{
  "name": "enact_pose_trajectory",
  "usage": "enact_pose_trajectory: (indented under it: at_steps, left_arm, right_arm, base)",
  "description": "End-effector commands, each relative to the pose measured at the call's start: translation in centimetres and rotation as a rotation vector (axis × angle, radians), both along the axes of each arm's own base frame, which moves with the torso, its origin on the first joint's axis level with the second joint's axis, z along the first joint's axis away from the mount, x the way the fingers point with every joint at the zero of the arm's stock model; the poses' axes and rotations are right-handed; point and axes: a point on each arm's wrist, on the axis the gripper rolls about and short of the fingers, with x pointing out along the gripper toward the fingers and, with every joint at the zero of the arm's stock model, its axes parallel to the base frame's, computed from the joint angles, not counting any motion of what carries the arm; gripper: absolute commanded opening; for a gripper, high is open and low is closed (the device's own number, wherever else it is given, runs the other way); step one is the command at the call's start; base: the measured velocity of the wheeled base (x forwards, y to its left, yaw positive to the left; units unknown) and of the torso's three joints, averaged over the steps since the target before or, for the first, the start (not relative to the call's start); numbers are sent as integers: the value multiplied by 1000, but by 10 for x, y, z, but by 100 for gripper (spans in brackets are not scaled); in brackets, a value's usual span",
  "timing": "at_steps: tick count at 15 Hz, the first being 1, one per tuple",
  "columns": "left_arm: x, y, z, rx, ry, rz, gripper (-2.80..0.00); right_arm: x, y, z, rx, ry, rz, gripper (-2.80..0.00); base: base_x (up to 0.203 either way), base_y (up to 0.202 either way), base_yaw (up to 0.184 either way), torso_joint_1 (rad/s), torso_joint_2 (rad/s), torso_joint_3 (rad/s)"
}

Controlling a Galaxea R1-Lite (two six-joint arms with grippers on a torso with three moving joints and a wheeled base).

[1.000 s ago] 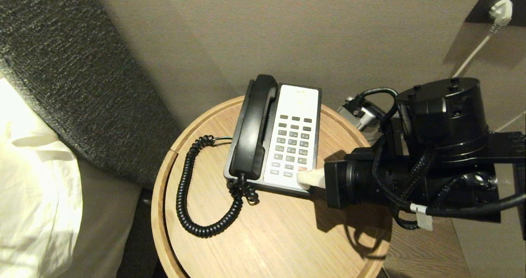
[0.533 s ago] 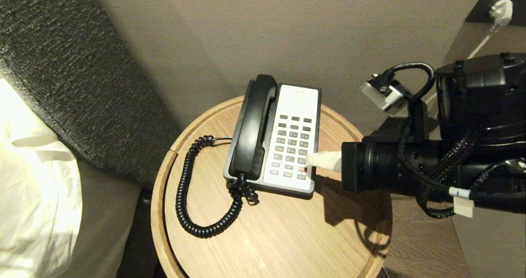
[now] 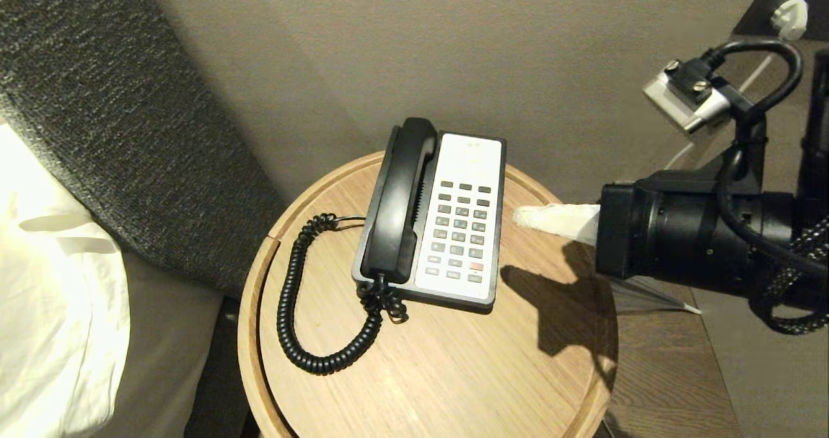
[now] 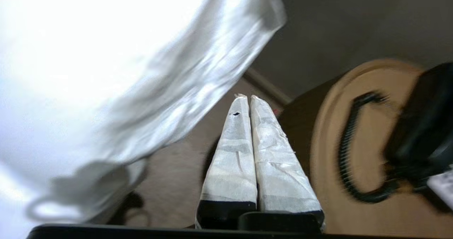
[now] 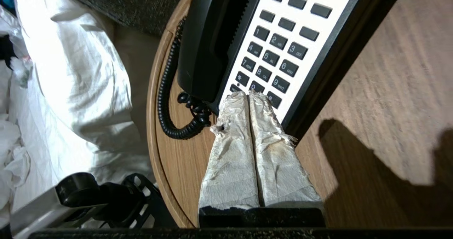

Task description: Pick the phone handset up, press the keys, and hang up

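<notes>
The phone handset [image 3: 398, 201] lies seated in its cradle at the nine o'clock side of the keypad [image 3: 461, 230], coiled cord [image 3: 304, 295] looping over the round counter [image 3: 440, 367]. At three o'clock the right end effector [image 3: 528, 216], fingers together, hangs clear of the keys. The left end effector [image 4: 246, 98], also pinched together and empty, is off by the bedding [image 4: 106, 55]. Hang-up looks finished; next, I judge, both arms simply need parking.

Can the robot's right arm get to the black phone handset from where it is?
Probably yes. The right gripper hangs shut beside the phone base, above the round table. The phone handset lies on the base's far side with nothing covering it, so reaching over the keys looks possible.
</notes>
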Motion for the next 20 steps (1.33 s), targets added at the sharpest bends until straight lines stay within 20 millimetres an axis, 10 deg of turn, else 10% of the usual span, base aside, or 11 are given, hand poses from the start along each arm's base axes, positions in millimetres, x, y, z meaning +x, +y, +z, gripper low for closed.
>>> enact_pose_trajectory:
  at_steps: [1, 7, 20]
  left_arm:
    - [-24, -2, -44, 114, 7, 35, -280]
    - [4, -5, -137, 425, -62, -133, -280]
    - [11, -7, -153, 570, -135, -214, -280]
  right_arm:
    - [-10, -13, 6, 26, -26, -23, -280]
    - [-22, -26, 15, 60, -63, -45, -280]
    - [-67, -81, 2, 89, -117, -155, -280]
  base:
    - [0, 0, 0, 0, 0, 0]
    - [0, 0, 0, 0, 0, 0]
    - [0, 0, 0, 0, 0, 0]
